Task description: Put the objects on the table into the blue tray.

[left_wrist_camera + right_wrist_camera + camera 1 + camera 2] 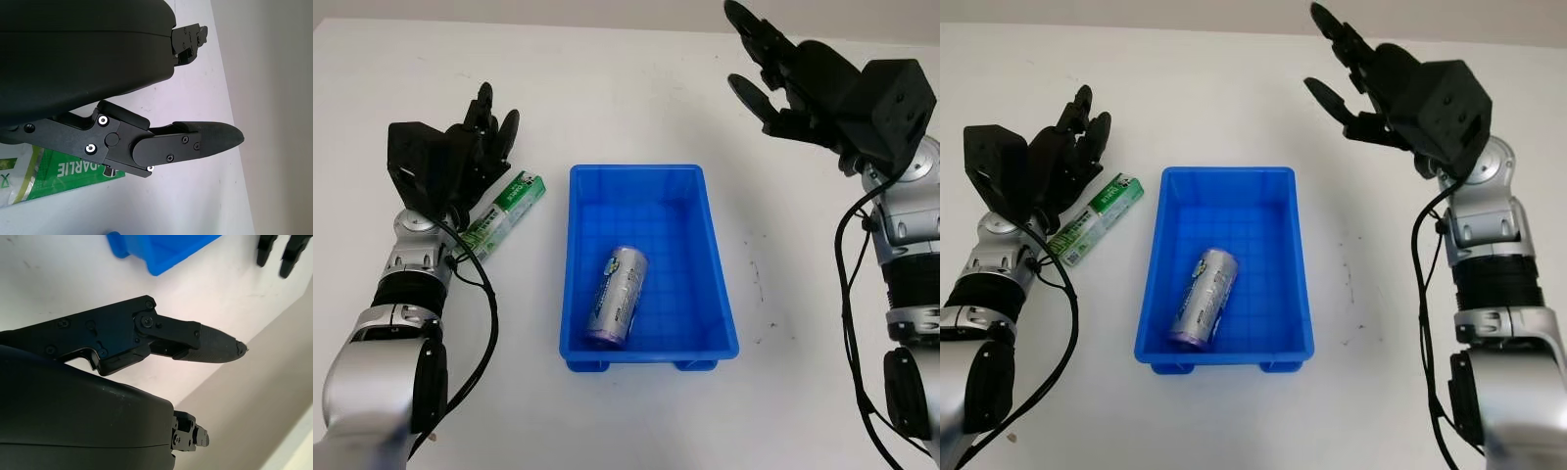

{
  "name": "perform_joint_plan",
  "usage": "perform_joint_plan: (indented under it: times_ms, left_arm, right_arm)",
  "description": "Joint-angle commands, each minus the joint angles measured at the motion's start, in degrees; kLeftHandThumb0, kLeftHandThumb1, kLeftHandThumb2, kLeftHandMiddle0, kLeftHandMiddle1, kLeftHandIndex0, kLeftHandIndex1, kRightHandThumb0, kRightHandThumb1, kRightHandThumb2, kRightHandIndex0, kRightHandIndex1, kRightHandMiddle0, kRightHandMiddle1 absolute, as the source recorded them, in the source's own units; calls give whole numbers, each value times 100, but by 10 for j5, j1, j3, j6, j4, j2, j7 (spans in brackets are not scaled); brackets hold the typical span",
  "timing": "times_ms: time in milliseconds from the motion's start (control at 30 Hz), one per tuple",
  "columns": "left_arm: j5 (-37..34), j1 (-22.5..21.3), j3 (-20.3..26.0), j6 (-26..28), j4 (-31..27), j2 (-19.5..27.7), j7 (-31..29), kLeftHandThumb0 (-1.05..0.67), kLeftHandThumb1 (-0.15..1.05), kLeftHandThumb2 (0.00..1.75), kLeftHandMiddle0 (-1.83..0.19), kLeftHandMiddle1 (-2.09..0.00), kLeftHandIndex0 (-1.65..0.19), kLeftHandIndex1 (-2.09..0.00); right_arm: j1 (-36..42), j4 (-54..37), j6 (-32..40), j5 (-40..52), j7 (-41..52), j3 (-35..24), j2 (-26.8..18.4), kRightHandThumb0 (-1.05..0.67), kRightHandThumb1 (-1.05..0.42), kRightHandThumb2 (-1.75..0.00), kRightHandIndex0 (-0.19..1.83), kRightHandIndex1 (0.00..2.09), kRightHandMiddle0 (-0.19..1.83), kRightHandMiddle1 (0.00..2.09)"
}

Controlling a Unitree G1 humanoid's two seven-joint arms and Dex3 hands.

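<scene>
Can [617, 297] lies inside the tray [722, 284]; left robot hand [475, 147] open over the green box [505, 213], right robot hand [781, 73] open above bare desk [803, 294].

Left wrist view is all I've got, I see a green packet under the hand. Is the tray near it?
Observer: Yes, the blue tray sits just beside the green packet, toward the table's middle.
Operator: Anything in the tray?
Observer: One silver can, lying on its side.
Operator: Is the left hand holding the packet?
Observer: No. The left hand is open, above the packet's near end.
Operator: And the right hand?
Observer: The right hand is open and raised beyond the tray's far right corner.
</scene>
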Motion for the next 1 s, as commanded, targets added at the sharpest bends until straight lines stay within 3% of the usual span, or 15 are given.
perform_joint_plan:
  times_ms: [0, 200, 433, 600, 767, 967]
  left_arm:
    - [-1, -9, 1, -5, -1, 10, -4, -75, 105, 52, 19, 0, 19, 0]
    - [5, -4, -4, -5, -26, 36, -31, -74, 105, 47, 19, 0, 19, 0]
    - [91, -18, -61, 7, -132, 176, -119, -70, 105, 25, 5, -7, 3, -8]
    - [101, -39, -71, 22, -152, 228, -170, -74, 104, 10, 2, -6, 2, -6]
    - [174, -32, -117, 25, -200, 275, -187, -71, 98, 4, 1, -6, 0, -6]
    - [242, -8, -152, -81, -199, 310, -156, -44, 89, 4, 6, -4, 6, -4]
  right_arm:
    - [10, 6, 7, 3, -12, -9, 4, -66, -105, -67, -19, 0, -19, 1]
    - [27, 6, 6, 18, -25, -21, 12, -58, -105, -72, -19, 0, -19, 0]
    - [46, -12, 14, 16, -45, -20, 12, -57, -105, -72, -19, 0, -19, 1]
    - [46, -28, 42, 20, -47, -17, 19, -57, -105, -71, -19, 0, -19, 0]
    - [45, -41, 56, 21, -45, -17, 24, -56, -105, -70, -19, 0, -19, 2]
    - [40, -40, 59, 16, -43, -14, 20, -55, -105, -70, -19, 0, -19, 3]
